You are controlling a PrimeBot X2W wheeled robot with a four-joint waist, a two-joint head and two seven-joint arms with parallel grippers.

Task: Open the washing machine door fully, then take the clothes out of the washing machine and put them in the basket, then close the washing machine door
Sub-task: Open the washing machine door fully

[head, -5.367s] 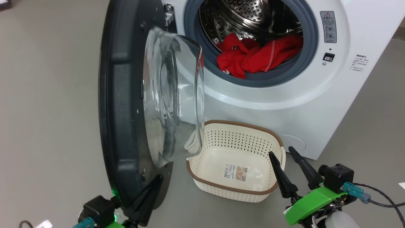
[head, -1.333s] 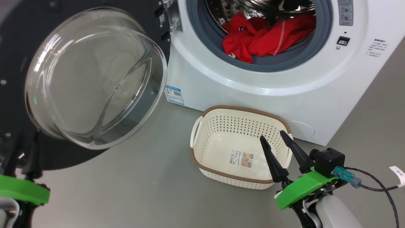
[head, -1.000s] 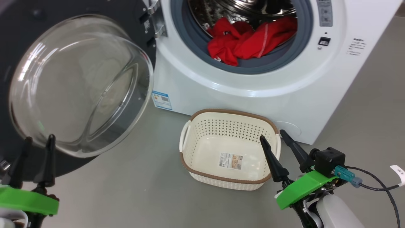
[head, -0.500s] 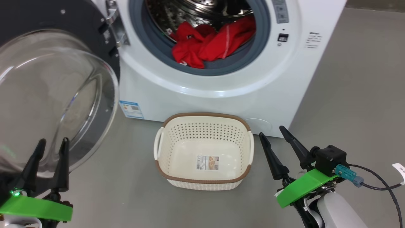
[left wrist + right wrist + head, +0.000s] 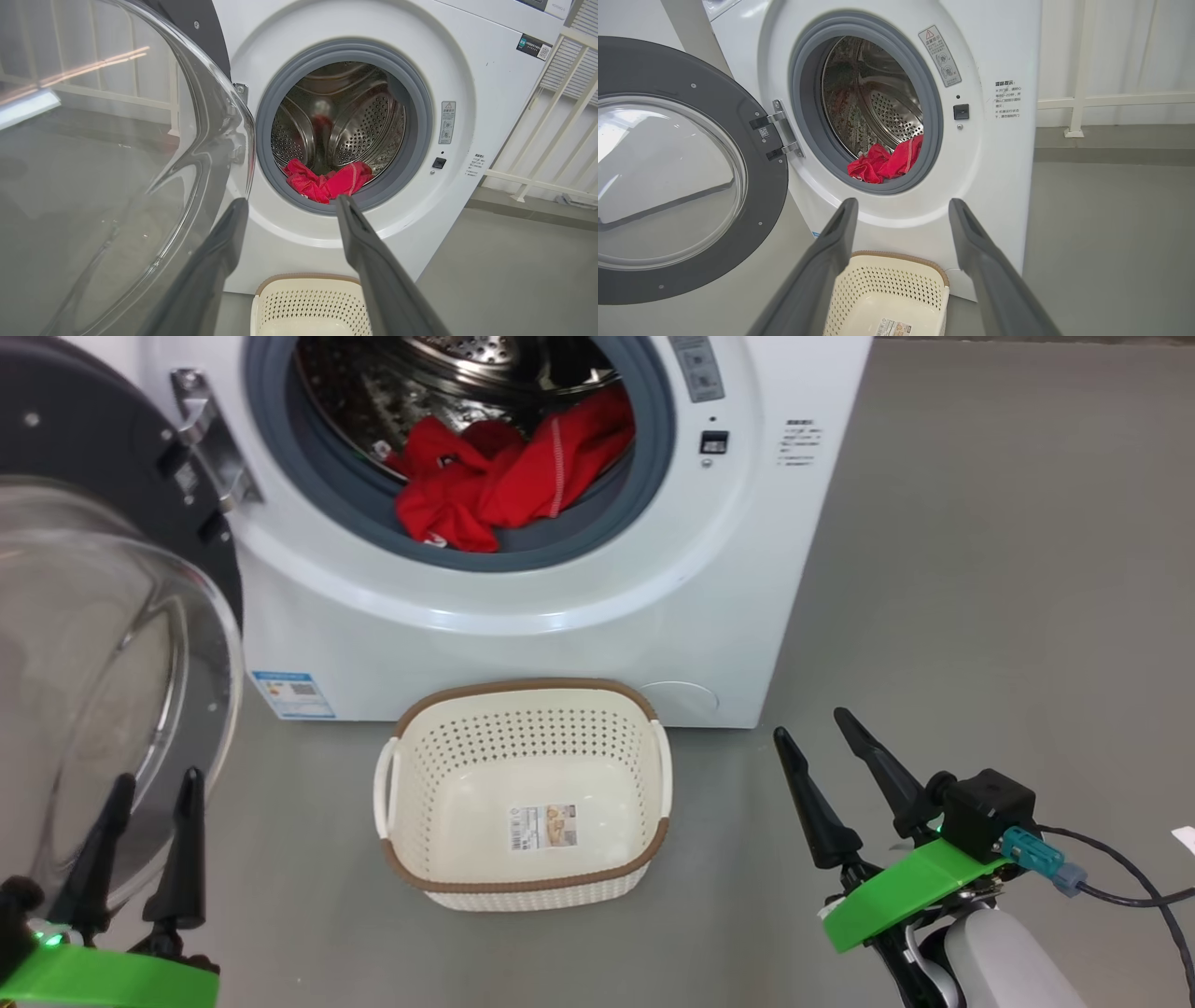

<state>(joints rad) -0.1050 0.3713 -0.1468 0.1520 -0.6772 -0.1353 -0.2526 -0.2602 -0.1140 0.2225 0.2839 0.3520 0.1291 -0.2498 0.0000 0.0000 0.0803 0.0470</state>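
Below the drum mouth, from the head view, the basket [image 5: 523, 884] is sitting just before the washing machine [image 5: 523, 635], likely placed to catch the clothes [image 5: 495, 485] that are lying on the gasket lip. From the left wrist view, the left gripper [image 5: 292, 199] is pointing toward them beside the wide-open washing machine door [image 5: 117, 140], jaws parted and empty. From the right wrist view, the right gripper [image 5: 903, 201] is hovering low to the right of the basket, jaws also apart.

grey floor [image 5: 980, 569], washing machine [image 5: 523, 635] standing on it, basket [image 5: 523, 887] just in front

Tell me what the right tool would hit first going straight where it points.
Probably the washing machine, its white front just below the opening, above the basket; depth is unclear.
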